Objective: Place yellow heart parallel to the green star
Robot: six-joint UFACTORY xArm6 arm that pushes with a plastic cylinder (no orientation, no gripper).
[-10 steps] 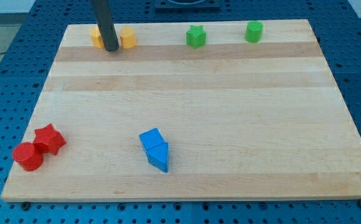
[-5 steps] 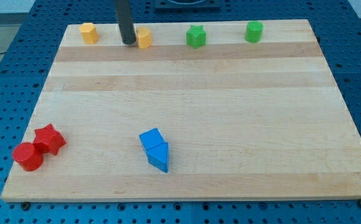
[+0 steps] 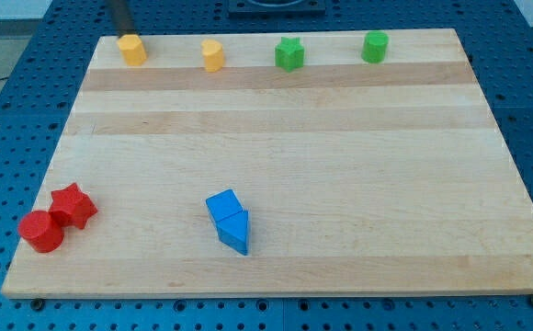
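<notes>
The yellow heart (image 3: 213, 55) lies near the board's top edge, left of the green star (image 3: 289, 53) and roughly level with it, with a gap between them. My tip (image 3: 124, 30) shows blurred at the view's top left, just above a second yellow block (image 3: 132, 49), whose shape I cannot make out. The tip is well left of the heart and not touching it.
A green block (image 3: 374, 46) sits right of the star. A red star (image 3: 73, 205) and a red cylinder (image 3: 40, 231) touch at the bottom left. Two blue blocks (image 3: 229, 221) lie together at the bottom centre. The wooden board (image 3: 340, 184) rests on a blue perforated table.
My tip pushed the yellow heart to the right, away from the other yellow block and toward the green star. It then left the heart and swung left to the top-left corner.
</notes>
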